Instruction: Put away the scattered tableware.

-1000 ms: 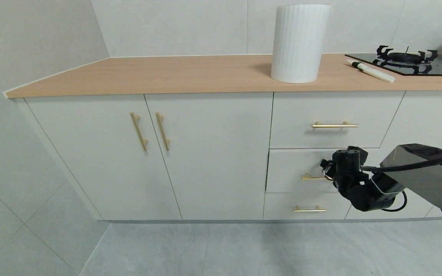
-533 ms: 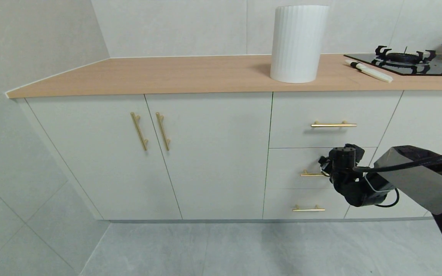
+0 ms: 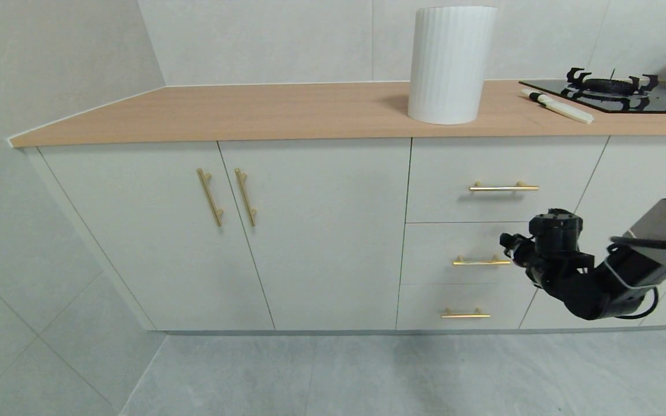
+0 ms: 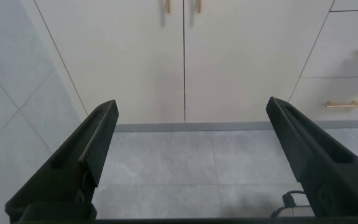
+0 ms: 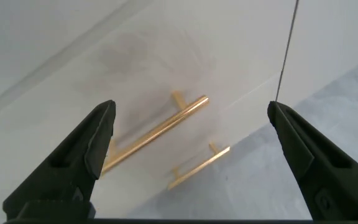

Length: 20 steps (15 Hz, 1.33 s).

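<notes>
A white utensil with a dark tip [image 3: 556, 106] lies on the wooden counter [image 3: 263, 112] beside the hob [image 3: 619, 95]. A tall white ribbed container [image 3: 451, 63] stands upright on the counter. Below it, my right gripper [image 3: 511, 247] hangs open just off the right end of the middle drawer's gold handle [image 3: 480, 262], touching nothing. In the right wrist view that handle [image 5: 157, 134] runs between the spread fingers of the right gripper [image 5: 190, 109], with the bottom drawer's handle [image 5: 199, 165] beyond. My left gripper [image 4: 191, 106] is open, low over the floor and facing the cabinet doors [image 4: 185, 56].
All three drawers are closed; the top one has its own handle [image 3: 503, 186]. Two cabinet doors with vertical handles [image 3: 226, 196] sit left of the drawers. A tiled wall [image 3: 50, 144] bounds the left side. Grey floor tiles [image 3: 333, 375] lie open before the cabinet.
My right arm has drawn to the right; its gripper came off the right end of the middle drawer's handle and now sits beside it. The drawer stays closed.
</notes>
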Tool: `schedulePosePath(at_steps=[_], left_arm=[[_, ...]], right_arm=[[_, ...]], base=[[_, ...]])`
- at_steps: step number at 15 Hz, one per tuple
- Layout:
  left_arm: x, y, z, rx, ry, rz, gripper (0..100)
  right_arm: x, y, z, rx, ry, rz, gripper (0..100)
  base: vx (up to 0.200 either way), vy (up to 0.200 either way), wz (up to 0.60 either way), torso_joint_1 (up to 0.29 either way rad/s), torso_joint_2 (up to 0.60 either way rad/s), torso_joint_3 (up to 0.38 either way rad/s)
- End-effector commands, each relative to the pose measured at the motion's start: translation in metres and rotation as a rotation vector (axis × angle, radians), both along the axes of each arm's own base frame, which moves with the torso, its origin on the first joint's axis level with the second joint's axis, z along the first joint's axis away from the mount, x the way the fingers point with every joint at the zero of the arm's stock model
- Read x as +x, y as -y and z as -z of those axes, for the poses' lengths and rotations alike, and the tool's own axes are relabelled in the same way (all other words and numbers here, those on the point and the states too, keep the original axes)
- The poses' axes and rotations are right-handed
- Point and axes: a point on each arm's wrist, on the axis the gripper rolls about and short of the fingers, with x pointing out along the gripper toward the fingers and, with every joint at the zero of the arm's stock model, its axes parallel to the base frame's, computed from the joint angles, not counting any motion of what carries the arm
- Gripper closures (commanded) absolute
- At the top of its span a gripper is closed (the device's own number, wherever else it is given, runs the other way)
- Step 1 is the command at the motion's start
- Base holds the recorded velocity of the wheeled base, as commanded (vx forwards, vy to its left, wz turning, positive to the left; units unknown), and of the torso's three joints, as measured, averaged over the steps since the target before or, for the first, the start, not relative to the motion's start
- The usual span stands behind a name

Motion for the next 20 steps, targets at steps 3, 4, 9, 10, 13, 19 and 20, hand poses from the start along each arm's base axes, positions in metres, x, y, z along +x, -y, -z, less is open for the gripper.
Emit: schedulePosePath(at_steps=[3, 4, 9, 10, 13, 19, 20], left_arm=[[0.000, 0.000, 0.000, 0.000, 0.000, 0.000, 0], [0.000, 0.000, 0.000, 0.000, 0.000, 0.000, 0], [0.000, 0.000, 0.000, 0.000, 0.000, 0.000, 0], [0.000, 0.000, 0.000, 0.000, 0.000, 0.000, 0], [0.000, 0.000, 0.000, 0.000, 0.000, 0.000, 0], [0.000, 0.000, 0.000, 0.000, 0.000, 0.000, 0], [0.000, 0.000, 0.000, 0.000, 0.000, 0.000, 0]], right_arm=[[-0.162, 0.019, -0.124, -0.147, 0.204, -0.127, 0], [-0.175, 0.021, -0.130, -0.165, 0.224, -0.130, 0], [-0.329, 0.046, -0.144, -0.467, 0.397, -0.045, 0], [-0.361, 0.050, -0.142, -0.497, 0.410, -0.016, 0], [-0.425, 0.056, -0.109, -0.557, 0.362, -0.008, 0], [-0.446, 0.053, -0.063, -0.562, 0.314, 0.035, 0], [-0.446, 0.053, -0.062, -0.562, 0.312, 0.031, 0]], base=[[0.000, 0.000, 0.00, 0.000, 0.00, 0.000], [0.000, 0.000, 0.00, 0.000, 0.00, 0.000], [0.000, 0.000, 0.00, 0.000, 0.00, 0.000], [0.000, 0.000, 0.00, 0.000, 0.00, 0.000], [0.000, 0.000, 0.00, 0.000, 0.00, 0.000], [0.000, 0.000, 0.00, 0.000, 0.00, 0.000], [0.000, 0.000, 0.00, 0.000, 0.00, 0.000]])
